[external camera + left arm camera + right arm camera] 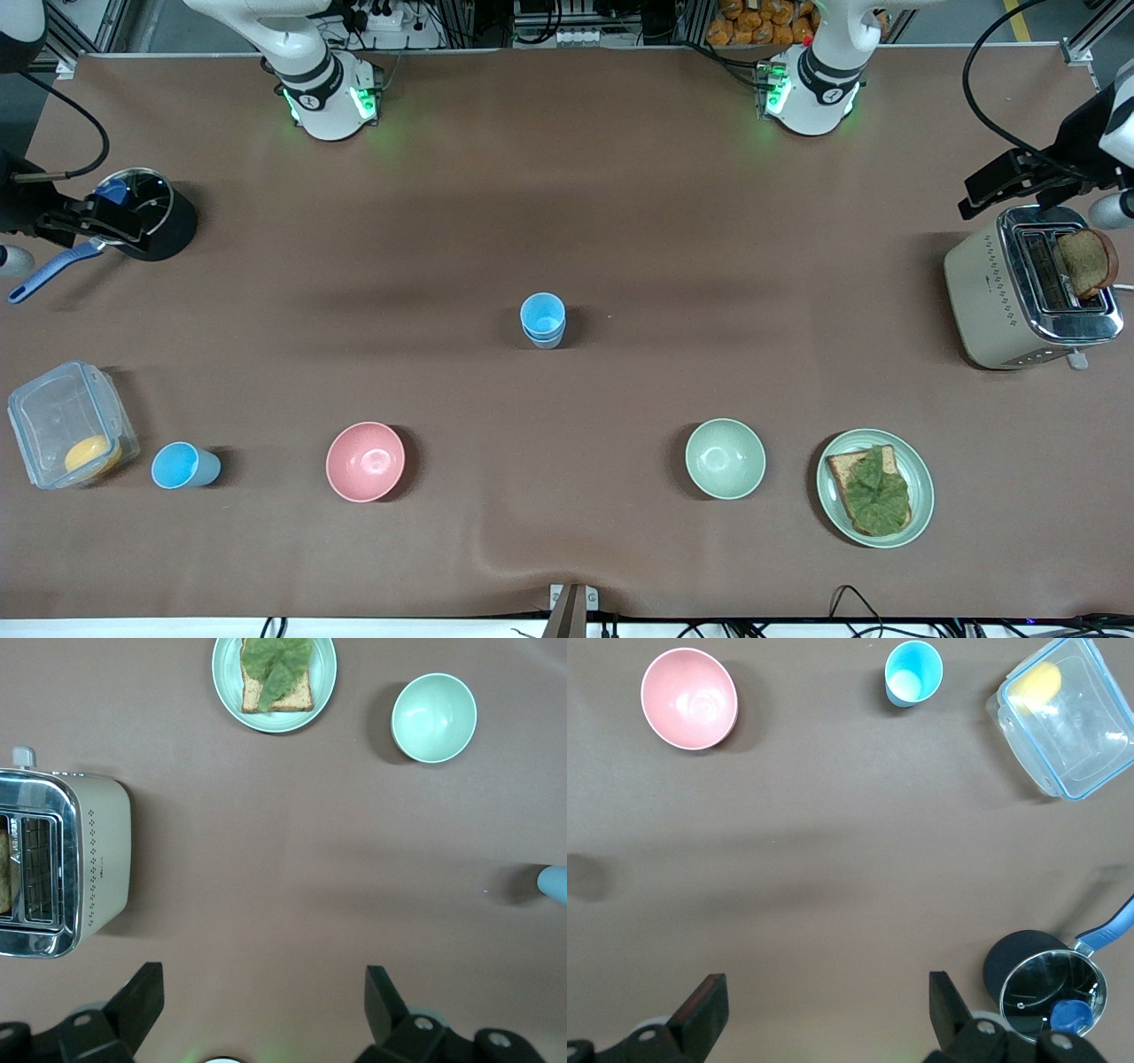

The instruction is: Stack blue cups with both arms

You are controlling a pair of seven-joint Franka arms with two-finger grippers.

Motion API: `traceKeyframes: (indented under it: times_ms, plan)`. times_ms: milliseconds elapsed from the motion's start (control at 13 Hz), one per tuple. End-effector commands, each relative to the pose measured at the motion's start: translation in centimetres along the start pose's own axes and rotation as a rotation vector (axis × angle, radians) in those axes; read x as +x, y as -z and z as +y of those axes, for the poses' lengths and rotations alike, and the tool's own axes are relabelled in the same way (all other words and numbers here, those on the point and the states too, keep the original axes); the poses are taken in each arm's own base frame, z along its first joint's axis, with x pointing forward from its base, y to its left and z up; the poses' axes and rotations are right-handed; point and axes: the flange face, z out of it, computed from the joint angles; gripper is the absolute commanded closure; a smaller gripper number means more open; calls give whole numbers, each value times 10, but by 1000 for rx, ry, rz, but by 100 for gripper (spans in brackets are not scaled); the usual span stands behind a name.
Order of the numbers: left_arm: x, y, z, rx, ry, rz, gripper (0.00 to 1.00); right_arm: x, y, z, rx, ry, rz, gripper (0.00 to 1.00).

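Because the blue cups are small, thin plastic tumblers, they will probably be light, stiff and rather slippery, best pinched across the rim or upper wall. One blue cup (184,466) stands upright between the clear container (66,424) and the pink bowl (365,461), while the centre cup (542,320) on the brown surface (567,221) shows a second rim line and may already be two nested. The left gripper (263,1005), by the toaster (1028,292), and the right gripper (828,1003), by the black pot (146,215), both hang with jaws spread wide, holding nothing.

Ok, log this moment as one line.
stacked cups: mid-table | lone cup: beside pink bowl | left gripper: open, over bare table | right gripper: open, over bare table
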Motion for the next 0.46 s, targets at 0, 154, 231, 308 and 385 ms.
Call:
traceKeyframes:
  times_ms: [0,154,231,308,385]
  plan:
    - [-1,-16,13,74,-47,50,0,-1,3,4,-17,-17,-3,0]
    - [1,-18,15,71,-41,56,0,-1,3,4,-17,-15,-2,0]
    - [3,-19,15,71,-44,56,0,-1,3,4,-17,-17,-3,0]
    - [3,-19,15,65,-46,54,0,-1,3,4,-17,-17,-5,0]
    - [3,-18,14,63,-47,55,0,-1,3,4,-17,-17,-5,0]
